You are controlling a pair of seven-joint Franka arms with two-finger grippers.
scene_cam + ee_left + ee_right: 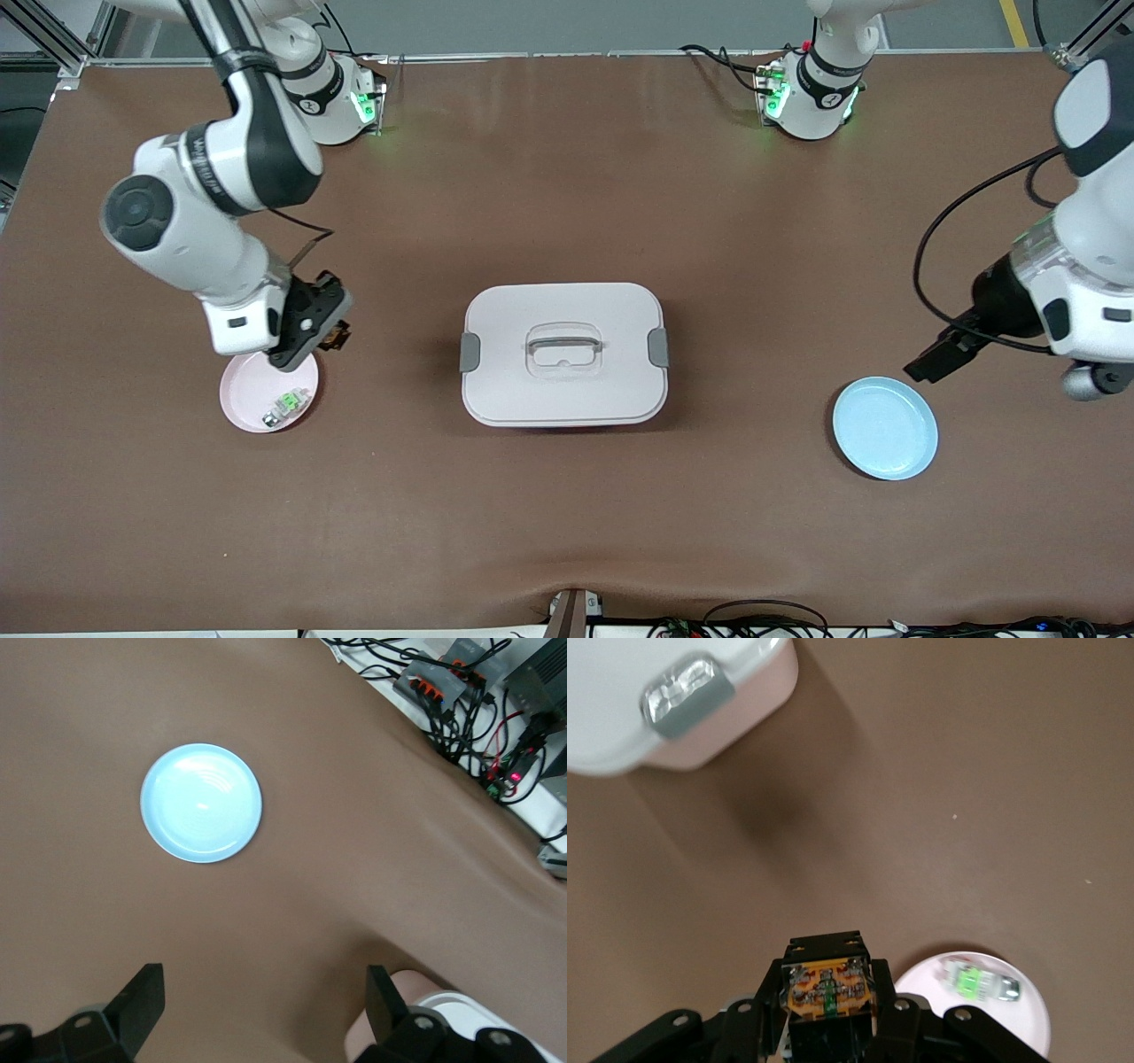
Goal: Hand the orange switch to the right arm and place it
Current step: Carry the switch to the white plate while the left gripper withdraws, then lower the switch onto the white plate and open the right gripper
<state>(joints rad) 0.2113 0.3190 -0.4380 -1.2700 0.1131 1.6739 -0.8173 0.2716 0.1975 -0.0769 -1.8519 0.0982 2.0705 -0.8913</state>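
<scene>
right claw [829, 1014] clamped on orange switch [829, 989], over surface beside pink plate [244, 399] | my left claw [257, 1010] wide, waiting above surface near blue plate [201, 803]

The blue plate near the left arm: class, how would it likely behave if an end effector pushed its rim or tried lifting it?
The blue plate looks shallow and flat-bottomed, so it would probably slide on the brown table cover rather than tip. Its glossy surface suggests a slippery, rigid rim. It holds nothing, so it is likely light.
</scene>
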